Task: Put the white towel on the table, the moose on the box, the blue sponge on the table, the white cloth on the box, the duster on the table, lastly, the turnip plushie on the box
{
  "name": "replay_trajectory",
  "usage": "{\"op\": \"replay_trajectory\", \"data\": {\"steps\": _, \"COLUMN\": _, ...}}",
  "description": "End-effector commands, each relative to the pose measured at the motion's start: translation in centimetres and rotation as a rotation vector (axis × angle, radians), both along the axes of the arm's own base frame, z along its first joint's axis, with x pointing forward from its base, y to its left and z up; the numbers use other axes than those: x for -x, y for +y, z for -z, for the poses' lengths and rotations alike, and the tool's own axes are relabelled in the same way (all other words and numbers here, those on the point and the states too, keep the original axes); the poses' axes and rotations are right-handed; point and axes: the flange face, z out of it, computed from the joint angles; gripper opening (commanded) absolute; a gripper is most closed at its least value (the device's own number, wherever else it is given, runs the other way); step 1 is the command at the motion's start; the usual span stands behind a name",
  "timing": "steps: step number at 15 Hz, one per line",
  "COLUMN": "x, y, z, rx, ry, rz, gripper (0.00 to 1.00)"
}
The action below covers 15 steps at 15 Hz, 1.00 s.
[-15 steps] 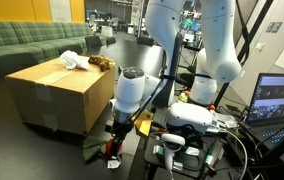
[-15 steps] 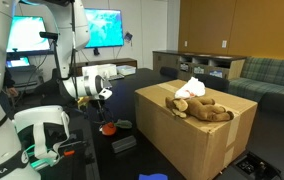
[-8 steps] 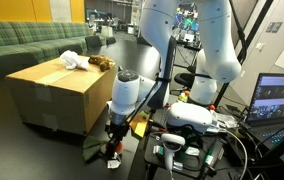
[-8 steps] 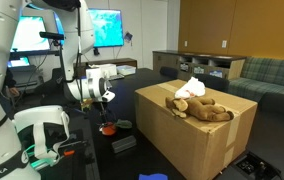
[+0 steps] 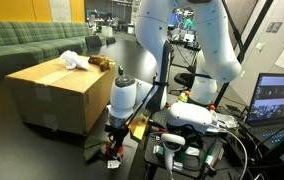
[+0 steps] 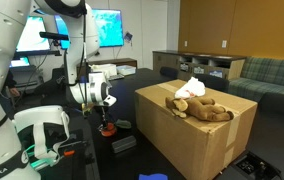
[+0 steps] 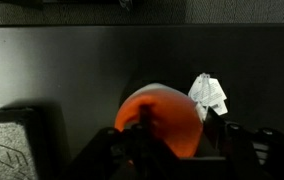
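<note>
Straddling the turnip plushie [image 7: 162, 118] on the table [image 7: 52, 60], your gripper [image 6: 104, 119] has jaws either side of its orange body. Gripped or not, I cannot tell, so centre the squeeze before lifting toward the box [image 6: 182, 135].

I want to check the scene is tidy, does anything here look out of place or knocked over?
Nothing stands out. The moose lies sprawled beside the bunched white cloth, both fully on the box. On the table, the gripper sits over the turnip plushie, with the duster lying flat nearby.
</note>
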Motion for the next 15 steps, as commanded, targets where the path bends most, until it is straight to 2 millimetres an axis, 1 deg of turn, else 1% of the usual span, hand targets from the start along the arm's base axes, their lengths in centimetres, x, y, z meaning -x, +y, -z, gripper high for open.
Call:
{"op": "replay_trajectory", "data": {"steps": 1, "x": -0.6, "y": 0.1, "z": 0.3, "rx": -0.003, "ry": -0.003, "rz": -0.016, "gripper": 0.27}}
{"op": "replay_trajectory", "data": {"steps": 4, "x": -0.6, "y": 0.2, "z": 0.3, "rx": 0.009, "ry": -0.007, "rz": -0.017, "gripper": 0.05}}
{"op": "replay_trajectory", "data": {"steps": 5, "x": -0.7, "y": 0.3, "z": 0.2, "rx": 0.011, "ry": -0.007, "rz": -0.017, "gripper": 0.01}}
{"op": "replay_trajectory", "data": {"steps": 7, "x": -0.7, "y": 0.3, "z": -0.3, "rx": 0.018, "ry": -0.009, "rz": -0.014, "gripper": 0.00}}
{"op": "replay_trajectory", "data": {"steps": 8, "x": -0.7, "y": 0.3, "z": -0.6, "rx": 0.022, "ry": -0.007, "rz": -0.013, "gripper": 0.03}}
{"op": "replay_trajectory", "data": {"steps": 9, "x": -0.6, "y": 0.3, "z": -1.0, "rx": 0.021, "ry": -0.003, "rz": -0.015, "gripper": 0.01}}
{"op": "replay_trajectory", "data": {"steps": 10, "x": -0.4, "y": 0.3, "z": -1.7, "rx": 0.020, "ry": 0.000, "rz": -0.021, "gripper": 0.02}}
{"op": "replay_trajectory", "data": {"steps": 13, "x": -0.1, "y": 0.3, "z": -4.6, "rx": -0.008, "ry": 0.029, "rz": -0.046, "gripper": 0.03}}
{"op": "replay_trajectory", "data": {"steps": 15, "x": 0.1, "y": 0.8, "z": -7.2, "rx": -0.031, "ry": 0.039, "rz": -0.050, "gripper": 0.03}}
